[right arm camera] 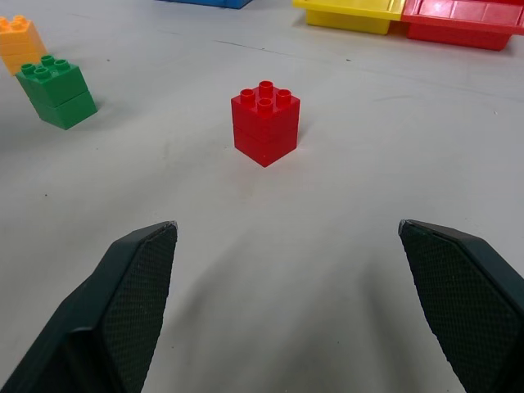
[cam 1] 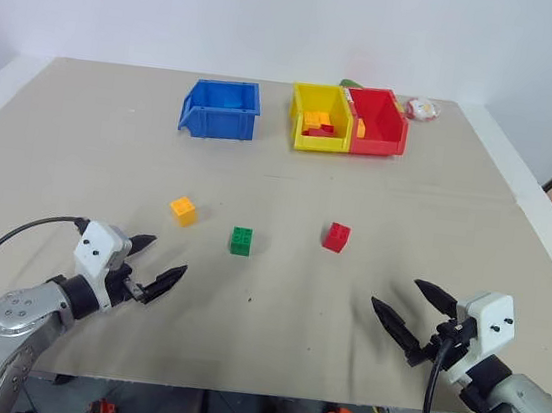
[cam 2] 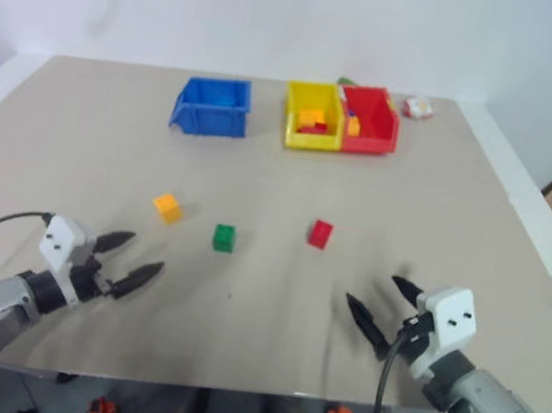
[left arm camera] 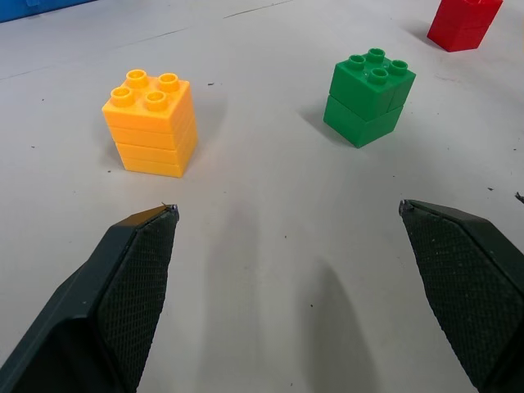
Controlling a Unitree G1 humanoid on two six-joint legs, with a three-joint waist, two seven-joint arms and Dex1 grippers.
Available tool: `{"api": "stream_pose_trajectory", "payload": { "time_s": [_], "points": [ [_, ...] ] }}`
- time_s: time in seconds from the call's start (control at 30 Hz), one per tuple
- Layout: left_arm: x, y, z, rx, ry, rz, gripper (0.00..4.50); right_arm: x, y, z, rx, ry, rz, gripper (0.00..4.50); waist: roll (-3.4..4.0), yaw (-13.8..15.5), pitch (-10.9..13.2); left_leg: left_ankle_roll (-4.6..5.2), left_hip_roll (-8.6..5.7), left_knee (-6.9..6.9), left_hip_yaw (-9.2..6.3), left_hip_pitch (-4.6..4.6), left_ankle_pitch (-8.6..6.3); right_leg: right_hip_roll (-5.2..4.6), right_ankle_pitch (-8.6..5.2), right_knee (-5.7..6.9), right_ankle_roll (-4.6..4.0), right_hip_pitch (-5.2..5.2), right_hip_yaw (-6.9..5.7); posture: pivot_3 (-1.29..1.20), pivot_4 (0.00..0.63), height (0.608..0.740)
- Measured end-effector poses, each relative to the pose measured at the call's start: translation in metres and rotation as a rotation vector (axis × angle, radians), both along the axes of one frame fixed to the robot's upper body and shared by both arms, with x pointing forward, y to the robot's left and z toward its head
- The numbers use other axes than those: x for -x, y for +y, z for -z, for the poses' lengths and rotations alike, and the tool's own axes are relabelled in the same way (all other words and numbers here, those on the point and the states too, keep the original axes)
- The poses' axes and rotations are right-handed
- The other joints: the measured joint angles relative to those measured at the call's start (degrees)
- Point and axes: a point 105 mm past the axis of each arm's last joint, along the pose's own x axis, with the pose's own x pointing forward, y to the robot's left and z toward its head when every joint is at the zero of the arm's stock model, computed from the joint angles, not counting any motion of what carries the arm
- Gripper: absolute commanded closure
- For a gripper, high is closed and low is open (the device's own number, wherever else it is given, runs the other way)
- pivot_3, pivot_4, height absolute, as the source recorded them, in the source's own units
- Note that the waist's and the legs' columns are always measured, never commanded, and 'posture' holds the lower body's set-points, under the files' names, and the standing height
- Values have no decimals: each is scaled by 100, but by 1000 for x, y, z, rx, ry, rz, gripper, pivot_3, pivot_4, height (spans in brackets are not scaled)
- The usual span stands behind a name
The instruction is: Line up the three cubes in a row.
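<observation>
Bare table [cam 1: 272, 317] lies before both pincers — wide gaps separate yellow-orange cube [cam 1: 183, 210], green cube [cam 1: 242, 241], red cube [cam 1: 336, 236].

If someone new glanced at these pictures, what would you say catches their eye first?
Probably the three bright cubes standing apart mid-table: the yellow-orange cube, the green cube and the red cube. Next, the left gripper and right gripper, open and empty on the near side. At the far edge sit the blue bin, yellow bin and red bin.

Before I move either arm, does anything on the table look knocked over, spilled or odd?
Nothing stands out. The yellow-orange cube, green cube and red cube all stand upright, studs up, apart from each other, though not in a straight row.
</observation>
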Motion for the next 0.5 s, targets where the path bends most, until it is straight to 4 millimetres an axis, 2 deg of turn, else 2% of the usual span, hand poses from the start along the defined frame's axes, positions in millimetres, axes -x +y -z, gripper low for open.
{"api": "stream_pose_trajectory", "payload": {
  "time_s": [0.27,0.5],
  "points": [
    [5,-13,-2,19,-5,62,25,-9,7,1,25,-22,-27,0,0,-1,0,0,2,0,3,1,0,1,3,0,0,-1,-1,0,150,740],
    [7,-15,-3,22,-4,87,25,-12,9,-1,36,-40,-35,0,0,0,0,0,3,0,3,1,0,3,3,0,0,-1,0,0,150,740]
  ]
}}
